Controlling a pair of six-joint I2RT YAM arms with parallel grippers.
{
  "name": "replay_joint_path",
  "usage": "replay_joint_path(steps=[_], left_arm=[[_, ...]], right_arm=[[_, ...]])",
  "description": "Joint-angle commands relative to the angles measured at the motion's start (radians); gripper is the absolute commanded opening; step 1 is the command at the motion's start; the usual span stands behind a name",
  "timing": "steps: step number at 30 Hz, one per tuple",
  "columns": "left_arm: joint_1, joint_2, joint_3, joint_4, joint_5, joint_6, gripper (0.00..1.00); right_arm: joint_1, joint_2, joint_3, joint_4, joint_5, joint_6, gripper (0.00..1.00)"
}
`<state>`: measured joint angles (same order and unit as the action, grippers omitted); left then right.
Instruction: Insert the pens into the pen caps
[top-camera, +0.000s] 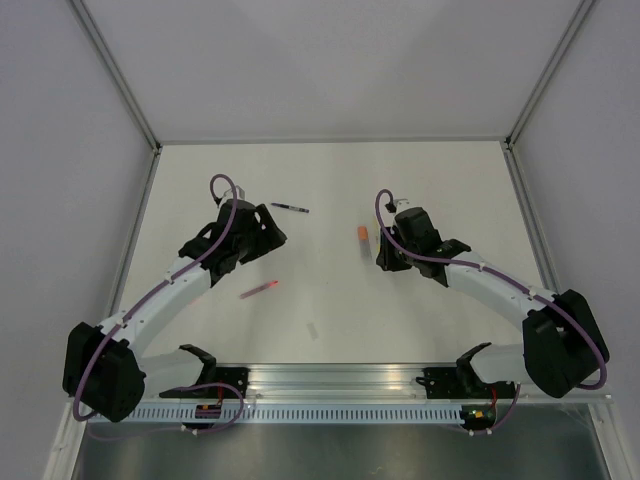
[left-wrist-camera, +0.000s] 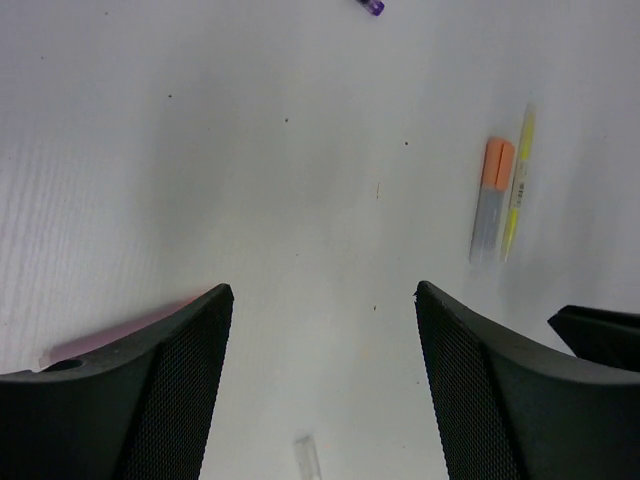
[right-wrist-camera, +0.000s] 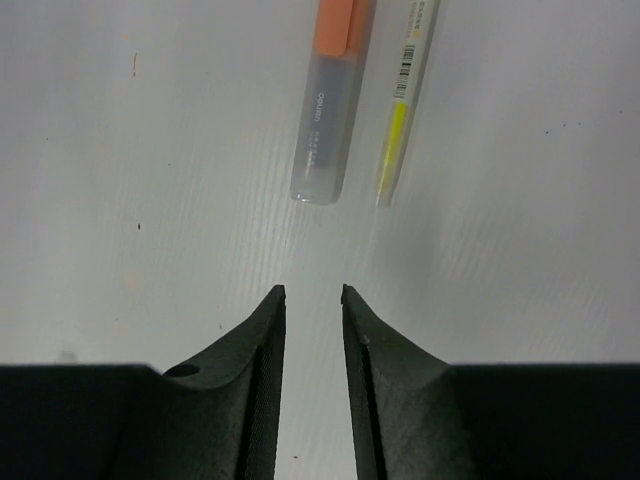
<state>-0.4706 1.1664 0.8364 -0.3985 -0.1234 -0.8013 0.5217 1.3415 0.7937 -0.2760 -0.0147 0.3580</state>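
Now the yellow pen (right-wrist-camera: 405, 100) is lying beside the cap (right-wrist-camera: 330, 100).
Right tool (right-wrist-camera: 313, 295), barely parted, is hovering near the cap; left tool (left-wrist-camera: 320, 295) is gaping empty. Pen likely light, slick: pinch mid-barrel.

White matte table top (top-camera: 330, 180). Thin dark purple pen (top-camera: 290, 208) lies slightly left of centre, thin red-pink pen (top-camera: 259, 290) nearer on the same side. Short plastic tube with orange-red end and grey translucent end (right-wrist-camera: 330, 100) lies just beside thin pale yellow pen (right-wrist-camera: 405, 100), roughly parallel. Small clear plastic piece (left-wrist-camera: 308, 458) lies alone near the middle
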Motion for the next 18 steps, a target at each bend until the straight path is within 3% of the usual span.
replay_joint_path(steps=[1,3,6,8,13,18], left_arm=[[0.013,0.042,0.072,-0.066,-0.059,0.038,0.78],[0.013,0.065,0.063,-0.039,0.006,0.246,0.78],[0.013,0.126,0.073,-0.068,0.027,0.419,0.78],[0.013,0.185,0.137,-0.157,0.031,0.482,0.75],[0.013,0.366,0.205,-0.279,0.099,0.729,0.57],[0.013,0.374,0.184,-0.304,0.091,0.890,0.53]], right_arm=[[0.020,-0.070,-0.022,0.055,-0.044,0.018,0.34],[0.027,-0.097,-0.039,0.069,-0.086,0.019,0.35],[0.029,-0.154,-0.062,0.106,-0.136,0.029,0.36],[0.031,-0.191,-0.082,0.135,-0.154,0.039,0.36],[0.029,-0.243,-0.086,0.141,-0.189,0.039,0.37],[0.029,-0.275,-0.102,0.149,-0.199,0.038,0.37]])
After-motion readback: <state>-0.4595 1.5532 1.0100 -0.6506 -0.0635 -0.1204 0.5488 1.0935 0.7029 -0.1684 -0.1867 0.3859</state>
